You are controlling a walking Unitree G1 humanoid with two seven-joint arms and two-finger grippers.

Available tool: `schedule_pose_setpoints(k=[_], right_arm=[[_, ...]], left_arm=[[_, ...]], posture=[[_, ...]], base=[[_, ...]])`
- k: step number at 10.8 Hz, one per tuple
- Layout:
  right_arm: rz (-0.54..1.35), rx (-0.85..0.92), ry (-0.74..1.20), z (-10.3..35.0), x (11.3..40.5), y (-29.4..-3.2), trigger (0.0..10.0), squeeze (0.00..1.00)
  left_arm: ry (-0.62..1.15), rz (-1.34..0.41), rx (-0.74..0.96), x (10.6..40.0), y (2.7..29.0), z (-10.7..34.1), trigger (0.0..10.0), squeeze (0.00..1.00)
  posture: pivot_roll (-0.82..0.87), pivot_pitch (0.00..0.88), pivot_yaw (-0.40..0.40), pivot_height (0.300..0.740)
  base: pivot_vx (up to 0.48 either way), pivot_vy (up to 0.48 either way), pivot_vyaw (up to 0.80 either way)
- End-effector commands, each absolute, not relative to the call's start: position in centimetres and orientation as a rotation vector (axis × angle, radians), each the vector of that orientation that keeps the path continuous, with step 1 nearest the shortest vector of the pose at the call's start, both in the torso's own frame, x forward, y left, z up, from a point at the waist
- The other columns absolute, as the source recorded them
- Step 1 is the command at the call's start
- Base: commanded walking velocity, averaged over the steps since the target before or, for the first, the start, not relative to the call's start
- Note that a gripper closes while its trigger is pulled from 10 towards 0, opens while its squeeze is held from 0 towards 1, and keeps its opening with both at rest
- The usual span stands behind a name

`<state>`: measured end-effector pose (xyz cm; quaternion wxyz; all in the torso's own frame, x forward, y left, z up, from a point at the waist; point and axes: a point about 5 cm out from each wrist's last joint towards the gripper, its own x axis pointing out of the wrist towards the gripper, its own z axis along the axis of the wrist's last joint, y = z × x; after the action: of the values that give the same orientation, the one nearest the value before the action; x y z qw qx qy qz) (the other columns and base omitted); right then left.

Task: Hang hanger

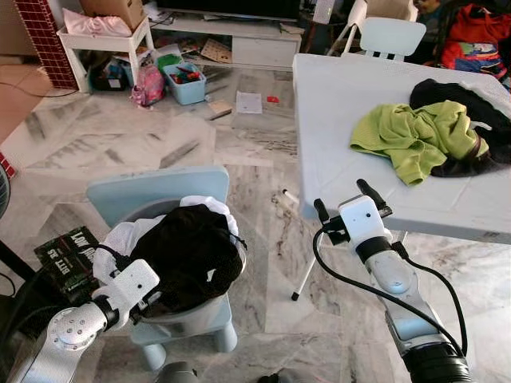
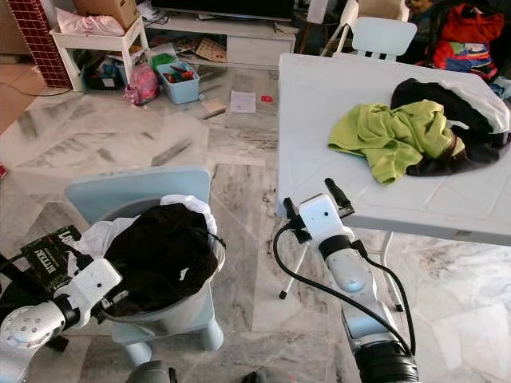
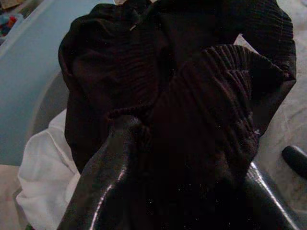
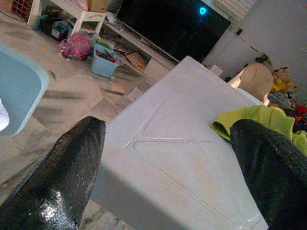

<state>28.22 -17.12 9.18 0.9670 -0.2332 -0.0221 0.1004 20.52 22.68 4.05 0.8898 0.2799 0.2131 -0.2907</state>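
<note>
The left gripper (image 3: 187, 191) had apparently closed on the dark ribbed garment (image 1: 192, 251) heaped in the near grey basket (image 1: 188, 319); the right gripper (image 1: 346, 201) waited open and empty beside the pale folding table (image 1: 335, 96).

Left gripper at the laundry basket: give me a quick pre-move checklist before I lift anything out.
1. Left gripper reaches the black garment: ok, its fingers are buried in the cloth in the left wrist view.
2. Firm grasp: cannot tell.
3. Hanger located: not ok, none visible.
4. Right gripper free: ok, open, holding nothing, at the table edge.
5. Table has bare space: ok, green shirt and dark clothes lie on the far side.
</note>
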Motion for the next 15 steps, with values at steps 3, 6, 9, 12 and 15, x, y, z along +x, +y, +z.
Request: schedule_pose_setpoints(k=[3,6,9,12,15], right_arm=[[0.200,-0.478,-0.053,9.4,28.4,-17.3,10.0,0.00],[0.198,-0.477,-0.055,9.4,28.5,-17.1,10.0,0.00],[0.194,-0.479,-0.059,9.5,28.8,-17.1,10.0,0.00],[0.193,-0.476,-0.067,9.6,28.8,-17.0,10.0,0.00],[0.197,-0.481,-0.068,9.7,28.9,-17.1,10.0,0.00]], left_arm=[[0.372,-0.565,0.551,21.5,21.7,5.2,0.0,0.00],[0.122,-0.373,0.518,25.0,19.8,8.4,0.0,0.00],[-0.071,-0.208,0.493,28.0,18.0,11.4,0.0,0.00],[-0.202,-0.123,0.516,29.0,16.9,13.4,0.0,0.00],[-0.164,-0.101,0.504,28.8,16.3,12.2,0.0,0.00]], posture=[[0.01,0.009,-0.075,0.740],[0.00,0.008,-0.074,0.740],[0.00,0.008,-0.076,0.740],[0.00,0.002,-0.077,0.740],[-0.01,0.000,-0.084,0.740]], base=[[0.000,0.000,0.00],[0.000,0.000,0.00],[0.000,0.000,0.00],[0.000,0.000,0.00],[0.000,0.000,0.00]])
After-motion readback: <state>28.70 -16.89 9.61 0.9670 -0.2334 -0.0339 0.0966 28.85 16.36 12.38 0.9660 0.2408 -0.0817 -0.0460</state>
